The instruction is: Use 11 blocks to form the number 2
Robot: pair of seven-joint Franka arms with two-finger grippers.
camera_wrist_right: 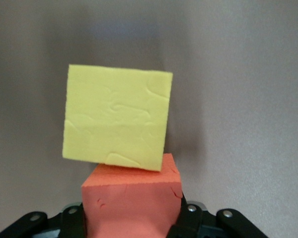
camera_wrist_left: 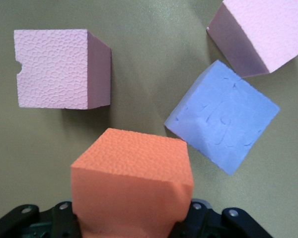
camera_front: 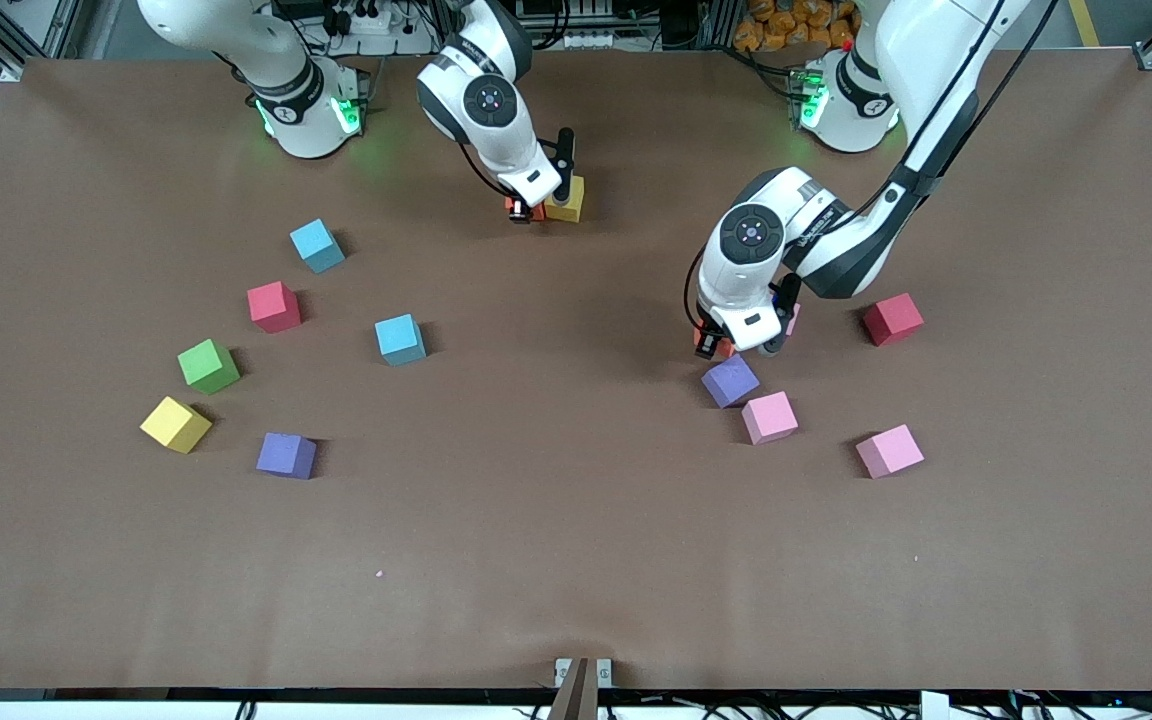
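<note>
Front view: left gripper [camera_front: 731, 347] clamped on orange block [camera_wrist_left: 134, 188] beside purple block [camera_front: 730, 380]; right gripper [camera_front: 528, 210] clamped on second orange block [camera_wrist_right: 133, 201], touching yellow block [camera_front: 566, 200].

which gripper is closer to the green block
Right. The right gripper, shut on an orange block, sits beside a yellow block. The left gripper is farther from the green block.
</note>
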